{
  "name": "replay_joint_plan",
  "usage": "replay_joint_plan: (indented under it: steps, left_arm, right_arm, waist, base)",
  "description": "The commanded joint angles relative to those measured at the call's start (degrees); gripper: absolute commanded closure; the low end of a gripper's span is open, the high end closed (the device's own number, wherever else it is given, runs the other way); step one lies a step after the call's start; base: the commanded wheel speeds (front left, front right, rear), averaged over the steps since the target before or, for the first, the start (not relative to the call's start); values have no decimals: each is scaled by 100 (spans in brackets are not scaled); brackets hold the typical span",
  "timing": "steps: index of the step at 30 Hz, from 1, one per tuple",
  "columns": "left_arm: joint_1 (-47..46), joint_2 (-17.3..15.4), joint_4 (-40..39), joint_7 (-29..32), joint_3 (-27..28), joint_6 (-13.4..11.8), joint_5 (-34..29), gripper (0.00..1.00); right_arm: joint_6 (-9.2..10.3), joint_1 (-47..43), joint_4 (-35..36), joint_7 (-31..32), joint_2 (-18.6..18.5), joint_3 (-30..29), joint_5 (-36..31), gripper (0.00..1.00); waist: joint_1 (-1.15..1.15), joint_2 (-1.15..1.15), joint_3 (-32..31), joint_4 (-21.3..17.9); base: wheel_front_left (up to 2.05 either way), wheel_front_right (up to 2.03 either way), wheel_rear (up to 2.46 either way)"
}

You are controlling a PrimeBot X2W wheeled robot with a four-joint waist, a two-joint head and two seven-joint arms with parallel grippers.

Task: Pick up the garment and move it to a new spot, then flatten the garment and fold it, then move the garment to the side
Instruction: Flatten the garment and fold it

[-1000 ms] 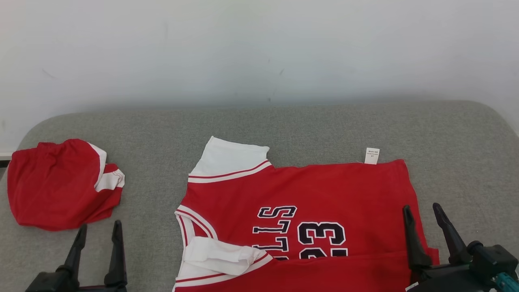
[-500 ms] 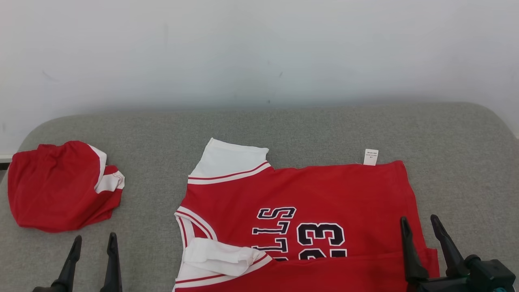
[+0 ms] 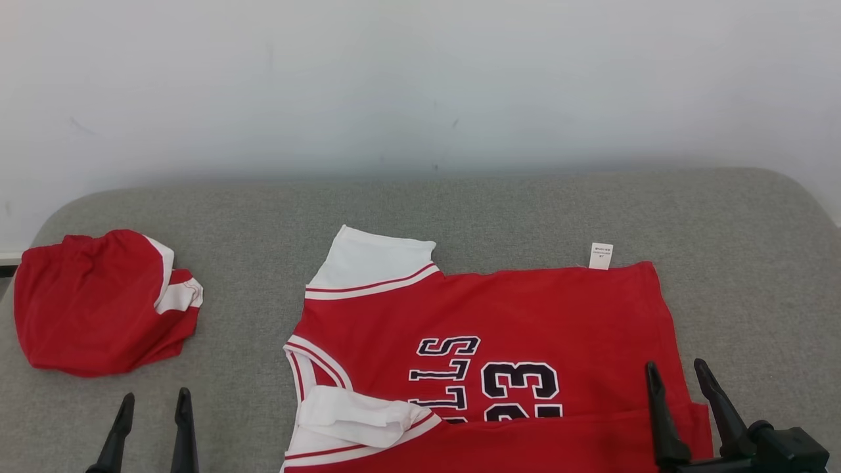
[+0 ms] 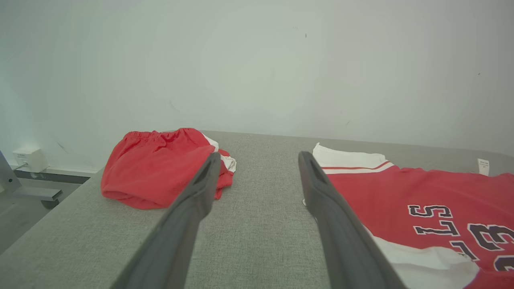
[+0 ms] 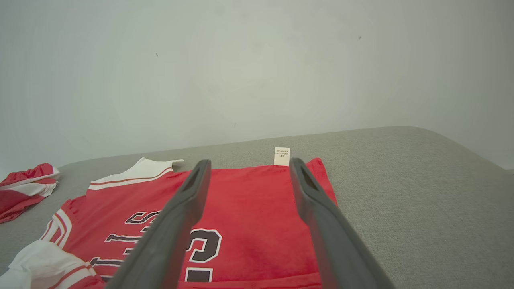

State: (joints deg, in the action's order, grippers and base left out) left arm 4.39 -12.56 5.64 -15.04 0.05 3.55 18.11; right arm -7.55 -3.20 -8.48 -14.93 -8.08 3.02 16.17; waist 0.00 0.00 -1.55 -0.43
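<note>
The garment (image 3: pixel 499 315) is a red jersey with white sleeves and dark lettering. It lies spread on the grey table (image 3: pixel 525 203), neck to the left, with its near edge folded over itself. My left gripper (image 3: pixel 155 394) stands open at the lower left, over bare table left of the jersey. In the left wrist view its fingers (image 4: pixel 259 154) frame the gap between the jersey (image 4: pixel 433 188) and a red bundle. My right gripper (image 3: pixel 675 363) is open above the jersey's right hem. The right wrist view shows it (image 5: pixel 249 161) over the red cloth (image 5: pixel 249 200), holding nothing.
A bunched red and white pair of shorts (image 3: pixel 92 302) lies at the table's far left, also in the left wrist view (image 4: pixel 156 168). A white label (image 3: pixel 600 256) sticks out of the jersey's far edge. A white wall (image 3: pixel 420 85) rises behind the table.
Both grippers have drawn back toward the bottom of the head view, still open. The camera has shifted slightly. The jersey and shorts lie as before.
</note>
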Motion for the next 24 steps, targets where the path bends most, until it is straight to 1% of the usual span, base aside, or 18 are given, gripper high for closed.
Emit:
replay_joint_plan:
  steps: [1,6,9,11,16,18,20,22,24]
  left_arm:
    - [42,37,16,-20,19,26,-9,0]
    - [-146,117,216,-20,23,139,142,0]
    - [-382,9,420,-8,-58,224,188,0]
    - [-639,-106,516,23,-123,271,193,0]
    - [-1557,-427,812,263,-156,354,463,0]
    - [-1964,-564,920,367,-267,368,490,0]
    - [-2395,-724,1049,479,-376,389,565,0]
    - [-2838,-807,1199,578,-484,398,740,0]
    - [-3261,-965,1348,689,-688,390,819,0]
  right_arm:
    - [14,2,-21,-30,-13,3,-15,0]
    - [14,119,-114,-28,41,-18,27,0]
    - [14,366,-268,-14,-50,21,-38,0]
    - [14,603,-365,6,-121,48,-71,0]
    - [14,1362,-690,134,-291,57,-27,0]
    - [14,1699,-899,217,-402,65,-56,0]
    - [14,2070,-1117,295,-444,53,19,0]
    - [14,2456,-1301,348,-472,54,82,0]
    - [14,2808,-1542,439,-564,82,26,0]
  waist:
    - [0,0,8,1]
    - [0,0,70,-4]
    - [0,0,150,-72]
    - [0,0,242,-116]
    - [0,0,668,-227]
    - [0,0,849,-278]
    - [0,0,1062,-337]
    - [0,0,1307,-391]
    - [0,0,1550,-456]
  base:
    - [0,0,0]
    - [0,0,0]
    - [0,0,0]
    - [0,0,0]
    - [0,0,0]
    - [0,0,0]
    - [0,0,0]
    - [0,0,0]
    - [0,0,0]
